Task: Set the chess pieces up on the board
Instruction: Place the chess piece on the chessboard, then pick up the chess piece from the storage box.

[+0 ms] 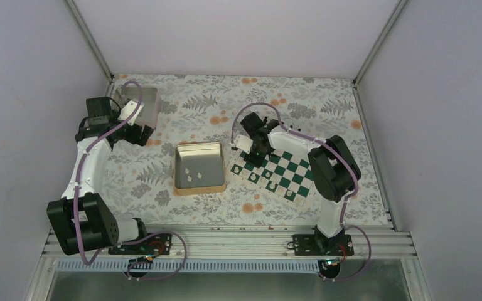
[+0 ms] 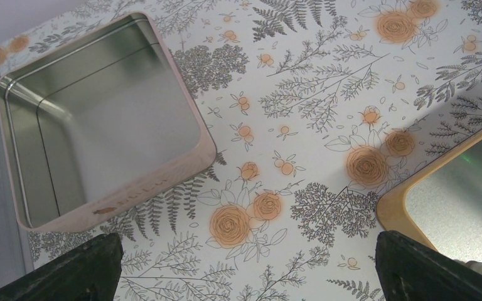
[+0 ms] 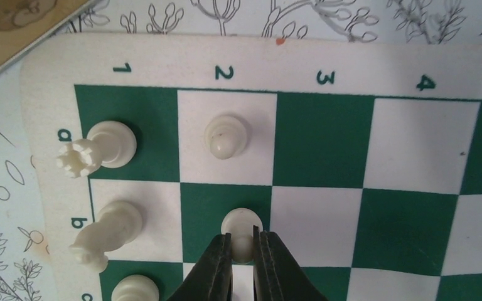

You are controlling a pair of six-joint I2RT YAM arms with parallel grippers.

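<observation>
The green-and-white board (image 3: 323, 138) fills the right wrist view and lies right of centre on the table (image 1: 287, 175). My right gripper (image 3: 243, 241) is shut on a white pawn (image 3: 243, 224) that stands on dark square b2. Around it stand a rook (image 3: 103, 147) on a1, a pawn (image 3: 226, 136) on a2, a knight (image 3: 110, 229) on b1 and another piece (image 3: 135, 290) on c1. More white chess pieces (image 1: 191, 174) lie in the gold-rimmed tin (image 1: 201, 190). My left gripper (image 2: 245, 251) is open above the floral cloth, holding nothing.
A pinkish square tray (image 2: 157, 182) stands at the back left, near the left gripper (image 1: 139, 135). The gold tin's rim (image 2: 401, 200) shows at the right of the left wrist view. Tiny black pieces (image 1: 295, 130) stand by the board's far edge.
</observation>
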